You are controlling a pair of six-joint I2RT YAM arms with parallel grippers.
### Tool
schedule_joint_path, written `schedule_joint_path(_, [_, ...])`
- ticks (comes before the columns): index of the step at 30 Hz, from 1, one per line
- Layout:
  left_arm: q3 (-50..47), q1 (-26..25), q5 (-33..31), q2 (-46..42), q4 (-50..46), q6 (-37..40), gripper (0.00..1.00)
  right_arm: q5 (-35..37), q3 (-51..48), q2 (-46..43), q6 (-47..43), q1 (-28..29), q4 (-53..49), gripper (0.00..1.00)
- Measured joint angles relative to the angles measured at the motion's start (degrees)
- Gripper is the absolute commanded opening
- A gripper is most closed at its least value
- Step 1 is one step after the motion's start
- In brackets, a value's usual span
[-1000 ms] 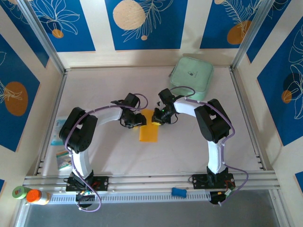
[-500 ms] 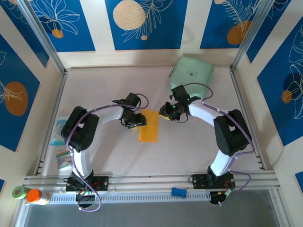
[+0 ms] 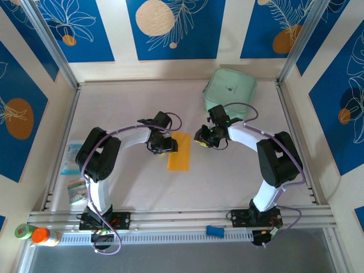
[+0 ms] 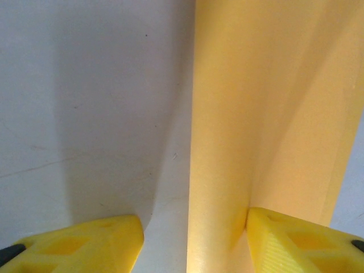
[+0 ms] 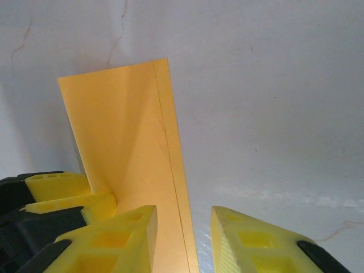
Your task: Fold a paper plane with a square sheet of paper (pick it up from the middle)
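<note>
**Two arms showing white shells, black joints and yellow fingers**

The left arm (image 3: 128, 136) and the right arm (image 3: 245, 135) are showing glossy white links between bulky black joint housings. Purple cables (image 3: 233, 104) are running along both (hanging in loose loops near the wrists and again down by the bases). Each black base (image 3: 105, 219) is carrying small red parts. The left gripper (image 3: 169, 147) and right gripper (image 3: 199, 141) are showing dark bodies with bright yellow fingers (image 5: 250, 244), wedge-shaped, finely ribbed on the inner faces, with moulded rectangular recesses.
</note>
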Motion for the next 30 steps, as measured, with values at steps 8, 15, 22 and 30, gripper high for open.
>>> schedule_joint_path(8, [1.97, -0.83, -1.77, 1.18, -2.34, 0.2, 0.62, 0.0, 0.0, 0.0, 0.0, 0.0, 0.0, 0.3])
schedule_joint_path(15, [2.97, -1.42, -2.8, 2.32, -3.32, -0.94, 0.65, 0.0, 0.0, 0.0, 0.0, 0.0, 0.0, 0.3])
schedule_joint_path(22, [3.61, -2.16, -4.39, 3.15, -4.44, -1.33, 0.66, 0.0, 0.02, 0.07, 0.0, 0.02, 0.0, 0.3])
schedule_joint_path(30, [3.63, -2.67, -5.62, 3.32, -4.74, -1.33, 0.66, -0.94, 0.33, 1.6, 0.0, 1.09, 0.11, 0.23])
